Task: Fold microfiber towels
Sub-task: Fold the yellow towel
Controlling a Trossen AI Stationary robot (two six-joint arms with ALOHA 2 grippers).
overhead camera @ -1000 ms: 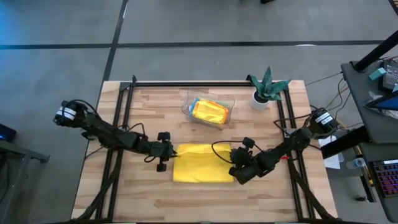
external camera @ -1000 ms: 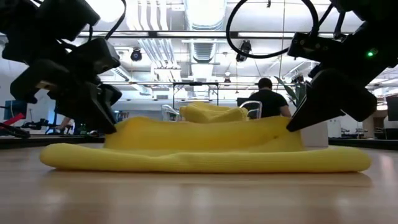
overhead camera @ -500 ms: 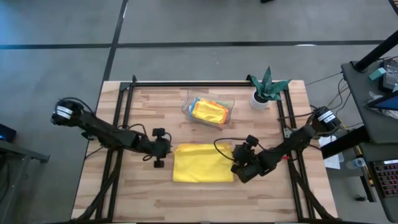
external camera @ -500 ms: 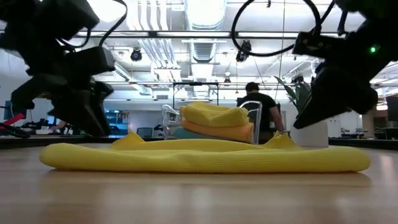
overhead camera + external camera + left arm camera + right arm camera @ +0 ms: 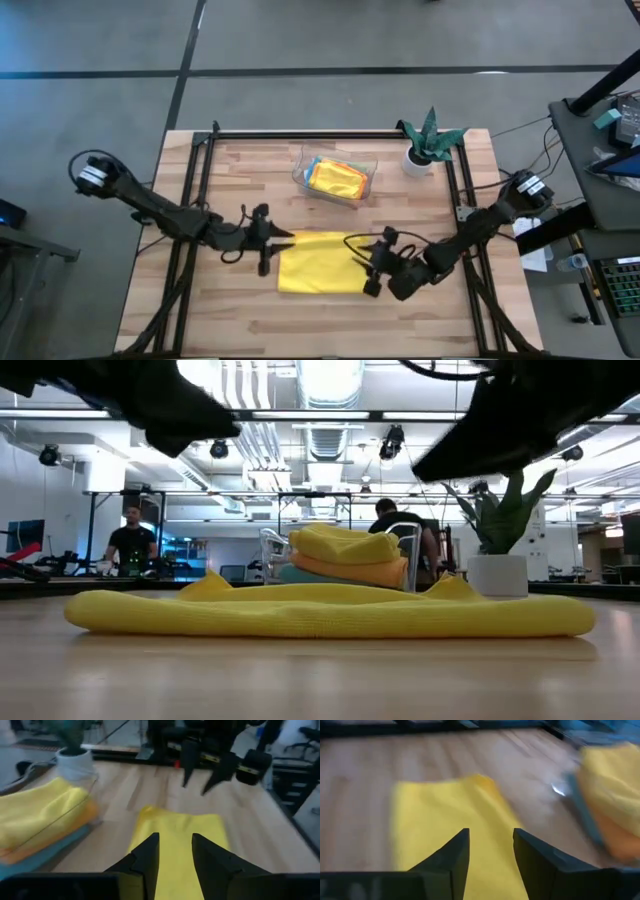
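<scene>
**Folded yellow towel lies flat between two lifted grippers**

A bright yellow towel lies folded on the wooden table, in the middle part, a little toward the near edge. In the low view the towel is a flat, thick layer with two small corners sticking up on its far side. Nothing holds it.

The left gripper is just beside the left edge of this towel, and it is above the table, not touching the cloth. In the left wrist view its two dark fingers stand apart with a gap between them, and the gap is empty; the yellow towel is seen below and ahead.

The right gripper is at the right edge of the towel, also raised. Its fingers are spread too, with nothing between them, and the towel lies under them.

Behind the towel, near the far edge of the table, there is a clear tray with more folded towels stacked in it: yellow on top, orange under it, and blue at the bottom. To the right of the tray stands a green plant in a white pot.

In the room behind the table, two persons are visible far away.
</scene>
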